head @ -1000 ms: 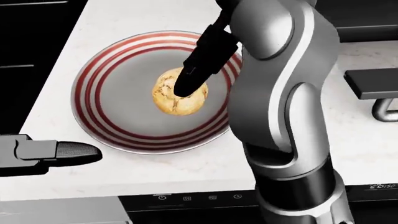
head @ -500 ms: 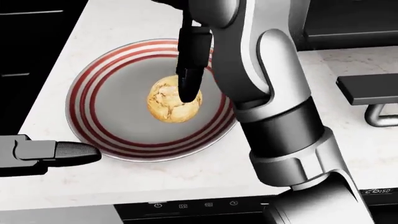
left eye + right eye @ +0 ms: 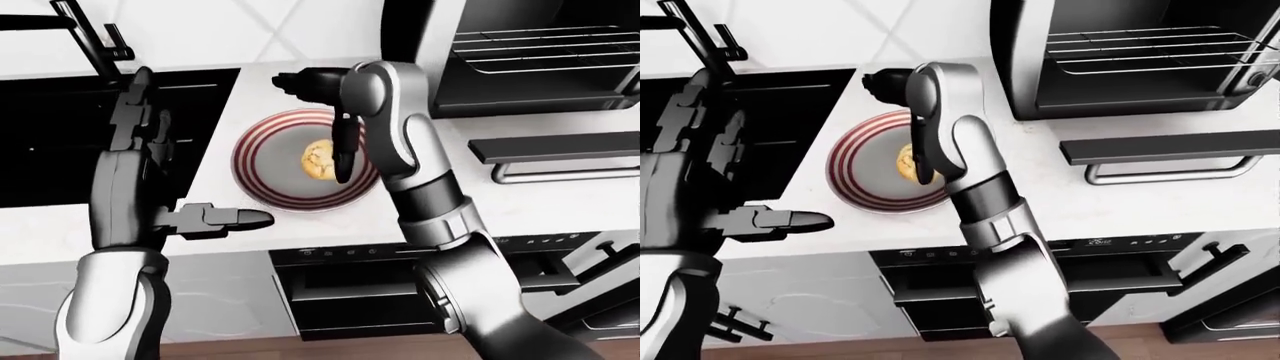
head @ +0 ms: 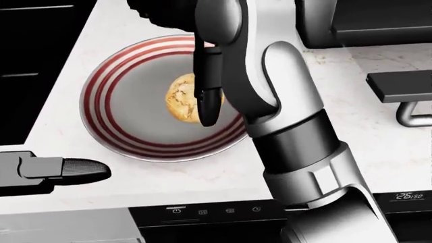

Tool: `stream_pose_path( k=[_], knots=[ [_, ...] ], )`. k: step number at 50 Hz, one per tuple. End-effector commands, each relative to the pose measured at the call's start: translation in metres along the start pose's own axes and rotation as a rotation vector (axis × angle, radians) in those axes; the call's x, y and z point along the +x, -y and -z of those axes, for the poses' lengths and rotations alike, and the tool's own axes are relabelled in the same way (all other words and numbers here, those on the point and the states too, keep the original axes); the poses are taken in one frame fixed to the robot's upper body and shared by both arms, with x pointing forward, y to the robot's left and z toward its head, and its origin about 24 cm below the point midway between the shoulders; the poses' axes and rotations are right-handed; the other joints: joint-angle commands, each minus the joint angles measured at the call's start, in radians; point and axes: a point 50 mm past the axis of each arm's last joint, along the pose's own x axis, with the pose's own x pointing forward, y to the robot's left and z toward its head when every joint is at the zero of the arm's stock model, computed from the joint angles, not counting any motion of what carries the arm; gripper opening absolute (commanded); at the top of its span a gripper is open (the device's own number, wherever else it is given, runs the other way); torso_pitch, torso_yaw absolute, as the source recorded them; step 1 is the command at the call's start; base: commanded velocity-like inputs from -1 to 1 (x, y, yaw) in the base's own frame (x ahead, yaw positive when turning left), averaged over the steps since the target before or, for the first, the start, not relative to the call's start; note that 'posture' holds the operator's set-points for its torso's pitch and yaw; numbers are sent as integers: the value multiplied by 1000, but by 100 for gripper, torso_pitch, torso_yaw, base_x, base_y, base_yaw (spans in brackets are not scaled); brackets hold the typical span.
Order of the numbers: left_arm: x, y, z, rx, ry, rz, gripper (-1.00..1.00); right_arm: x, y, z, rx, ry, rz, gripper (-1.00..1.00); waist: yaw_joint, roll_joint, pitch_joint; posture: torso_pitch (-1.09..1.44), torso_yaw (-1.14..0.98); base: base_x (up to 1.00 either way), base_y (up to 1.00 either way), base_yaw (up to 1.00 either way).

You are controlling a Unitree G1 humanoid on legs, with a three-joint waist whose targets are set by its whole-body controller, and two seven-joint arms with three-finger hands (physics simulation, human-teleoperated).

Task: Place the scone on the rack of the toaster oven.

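1. Two hands are in view, and only our right hand (image 4: 206,109) is at work: it hangs over the plate (image 4: 108,109) with a dark finger (image 4: 208,101) pointing down across the scone's (image 4: 181,98) right edge.
2. We can tell that hand is spread, not pinching; the eye views show another finger near the top of the plate, apart from the one pointing down.
3. Still on the plate, the scone lies near its middle, on the white table (image 4: 378,147), so we judge the step in hand to be the grasp, with nothing lifted yet.
4. Our left hand (image 3: 215,220) floats at the table's near edge, well apart from the plate, open and holding nothing.
5. Next, as we read it, the fingers must close round the scone, lift it clear of the plate, and carry it toward the right of the view and up to the oven (image 3: 1120,60). The open door (image 3: 1170,146) juts out low there, so the arm would have to pass over it.
6. What the head view gives us: the scone and fingertip up close, and how they overlap. It cuts off all but a dark corner of the oven.
7. What the eye views add: the oven with its wire rack (image 3: 1140,46) bare and waiting, which the right-eye view shows best, plus the whole left arm.
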Motion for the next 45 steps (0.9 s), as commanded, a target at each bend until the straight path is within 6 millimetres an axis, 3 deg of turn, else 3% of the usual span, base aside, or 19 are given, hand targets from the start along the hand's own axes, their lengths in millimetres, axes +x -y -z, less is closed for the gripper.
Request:
stream_pose_path(
  k=[1,23,31,45],
  knots=[
    [-1,-2,-12,5,76,-11,100,-9,15,-6,-35,9,65,100,0,6,-25,0,0,0,0,0],
    [-1,-4,-13,9,77,-18,100,1,10,0,-30,-25,37,100,3,6,-32,0,0,0,0,0],
    [-1,-5,-12,10,77,-21,100,3,5,1,-26,-27,24,72,2,6,-32,0,0,0,0,0],
    [-3,-6,-12,12,77,-26,100,7,-2,2,-23,-28,3,56,1,6,-31,0,0,0,0,0]
  ],
)
